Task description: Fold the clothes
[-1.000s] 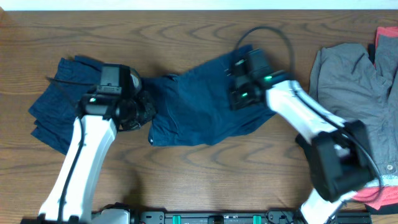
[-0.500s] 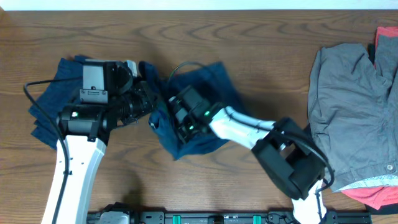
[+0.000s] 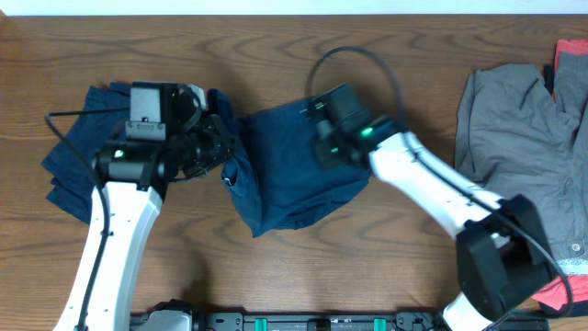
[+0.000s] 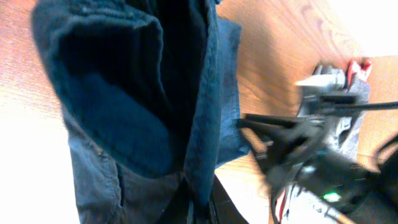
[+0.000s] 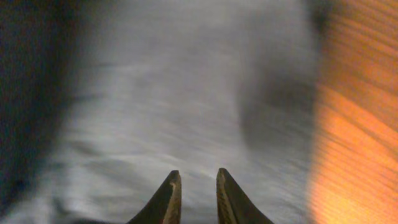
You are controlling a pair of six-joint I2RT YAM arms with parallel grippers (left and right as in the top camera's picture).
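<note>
Left tool (image 3: 219, 150) clamped on bunched edge of navy clothes (image 3: 285, 179), right tool (image 5: 196, 177) slightly apart and empty above them, wooden desk (image 3: 386, 55) beneath

In the right wrist view the grey-looking garment (image 5: 186, 93) is smeared by blur; no seam is readable. The white-and-black right arm (image 4: 311, 168) is blurred in the left wrist view. From overhead, the grey fabric garment (image 3: 524, 138) and the red cloth (image 3: 571, 55) are cut by the right edge.

Clothes (image 3: 285, 175) mid-tabletop (image 3: 276, 46), my left gripper (image 3: 219, 152) at their left edge, right gripper (image 5: 193, 186) over their right part, another garment pile (image 3: 519, 156) well apart at far right.
</note>
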